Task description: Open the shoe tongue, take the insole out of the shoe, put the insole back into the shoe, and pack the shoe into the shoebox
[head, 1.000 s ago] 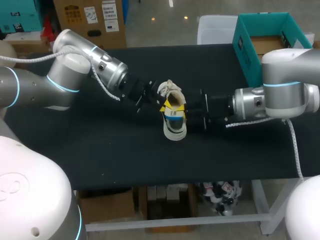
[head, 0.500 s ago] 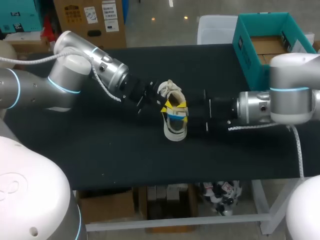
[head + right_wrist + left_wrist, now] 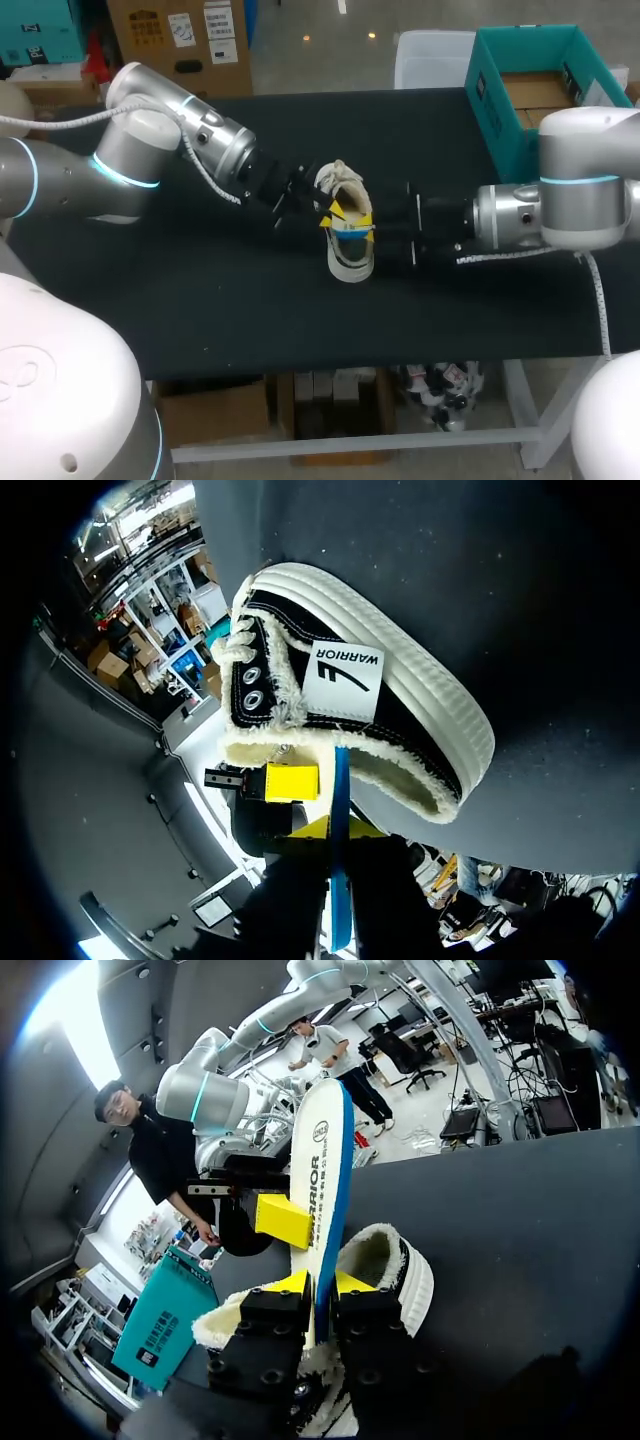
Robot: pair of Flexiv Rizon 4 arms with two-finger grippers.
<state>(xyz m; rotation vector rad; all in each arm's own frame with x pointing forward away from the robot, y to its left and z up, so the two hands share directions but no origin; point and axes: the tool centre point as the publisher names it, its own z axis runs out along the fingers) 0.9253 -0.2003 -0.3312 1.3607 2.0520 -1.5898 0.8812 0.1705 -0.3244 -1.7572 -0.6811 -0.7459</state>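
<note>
Rightward, toward 3 o'clock, my right arm (image 3: pixel 560 210) had drawn back. The right gripper (image 3: pixel 337 830) and the left gripper (image 3: pixel 318 1285) both clamped the upright insole (image 3: pixel 318 1160), white, blue-edged, with a printed logo. It rose from the shoe (image 3: pixel 400 720), black, fleece-lined, white-soled, with a side label, at the middle of the table (image 3: pixel 200 300). The teal shoebox (image 3: pixel 495 110) stood at its 2 o'clock.

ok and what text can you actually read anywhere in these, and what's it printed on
"WARRIOR": on the white tag on the side of the shoe, above a swoosh-like mark.
"WARRIOR": along the insole. The round mark just beyond it is too small to read.
The label on the teal shoebox is too small to read.
</note>
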